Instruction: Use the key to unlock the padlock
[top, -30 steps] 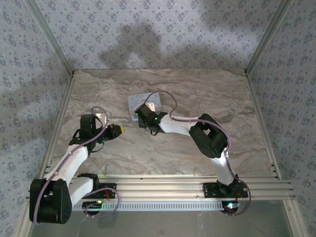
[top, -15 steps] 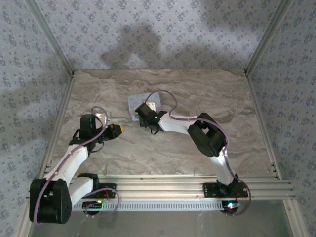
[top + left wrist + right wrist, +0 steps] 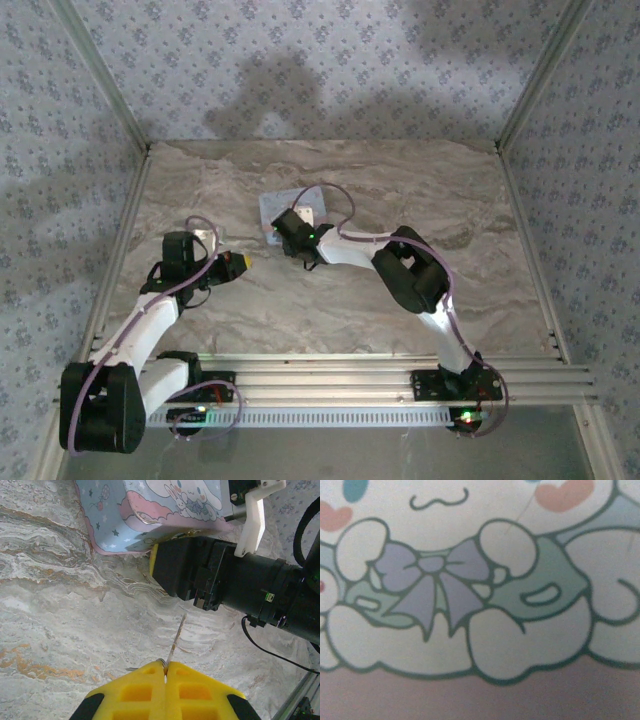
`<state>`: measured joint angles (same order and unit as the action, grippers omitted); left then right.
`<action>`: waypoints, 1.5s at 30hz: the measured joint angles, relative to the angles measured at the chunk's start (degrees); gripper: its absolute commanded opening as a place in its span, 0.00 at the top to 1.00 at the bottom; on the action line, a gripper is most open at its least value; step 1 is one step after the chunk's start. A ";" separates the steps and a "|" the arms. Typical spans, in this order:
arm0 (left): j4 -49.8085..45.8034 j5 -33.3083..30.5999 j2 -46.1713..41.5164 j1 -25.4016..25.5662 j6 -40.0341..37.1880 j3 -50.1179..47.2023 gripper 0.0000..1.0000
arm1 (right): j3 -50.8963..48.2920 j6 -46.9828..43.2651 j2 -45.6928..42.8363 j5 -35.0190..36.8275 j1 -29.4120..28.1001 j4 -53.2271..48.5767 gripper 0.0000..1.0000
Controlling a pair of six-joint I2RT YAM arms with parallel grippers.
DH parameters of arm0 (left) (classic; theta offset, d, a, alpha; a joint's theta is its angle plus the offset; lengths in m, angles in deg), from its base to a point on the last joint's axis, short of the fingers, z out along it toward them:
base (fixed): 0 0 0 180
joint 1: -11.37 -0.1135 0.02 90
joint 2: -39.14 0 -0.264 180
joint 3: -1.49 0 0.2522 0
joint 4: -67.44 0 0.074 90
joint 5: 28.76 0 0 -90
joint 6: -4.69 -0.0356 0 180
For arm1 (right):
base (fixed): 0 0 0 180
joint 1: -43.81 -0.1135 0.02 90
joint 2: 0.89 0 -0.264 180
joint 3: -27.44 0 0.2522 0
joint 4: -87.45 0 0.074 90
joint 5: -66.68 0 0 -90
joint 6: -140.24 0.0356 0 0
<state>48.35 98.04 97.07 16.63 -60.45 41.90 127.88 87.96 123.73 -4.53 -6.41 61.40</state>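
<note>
One light, stiff key point(image 3: 176, 635) pinched by its head in closed left gripper point(image 3: 165, 667); right gripper point(image 3: 160, 562) at seemingly slick cartoon-printed box point(image 3: 150, 510), closure unclear.

Right arm on the move! Its elbow point(image 3: 408, 268) swings in, leftward and a touch upward in the overhead view, step by step across the last second. It now sits closer to the wrist than it did. The white forearm point(image 3: 350, 252) reads shorter from above than it did a second ago. At the far end, the right gripper point(image 3: 284, 224) creeps slightly up and left, farther over the blue box point(image 3: 272, 206). The purple cable point(image 3: 338, 196) looping above the wrist keeps much the same arc, one that still bulges out to the right.
</note>
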 measured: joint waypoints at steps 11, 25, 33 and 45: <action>-0.02 0.02 0.00 0.00 -0.02 0.00 1.00 | 0.68 -0.52 0.07 1.44 0.00 -0.22 0.81; 5.35 1.20 1.07 5.84 -1.99 -1.40 1.00 | 0.48 -0.46 -3.41 -6.62 1.49 -6.03 1.00; 13.35 -0.76 6.47 13.20 -4.28 -3.89 1.00 | 0.26 0.28 -9.62 -18.73 5.42 -11.89 1.00; 23.67 -5.11 15.06 21.07 -5.86 -3.89 1.00 | -0.07 -1.11 -12.90 -36.76 10.75 -17.42 1.00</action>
<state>72.03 92.92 112.13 37.70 -66.31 38.01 127.81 86.84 110.84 -41.30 4.35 43.98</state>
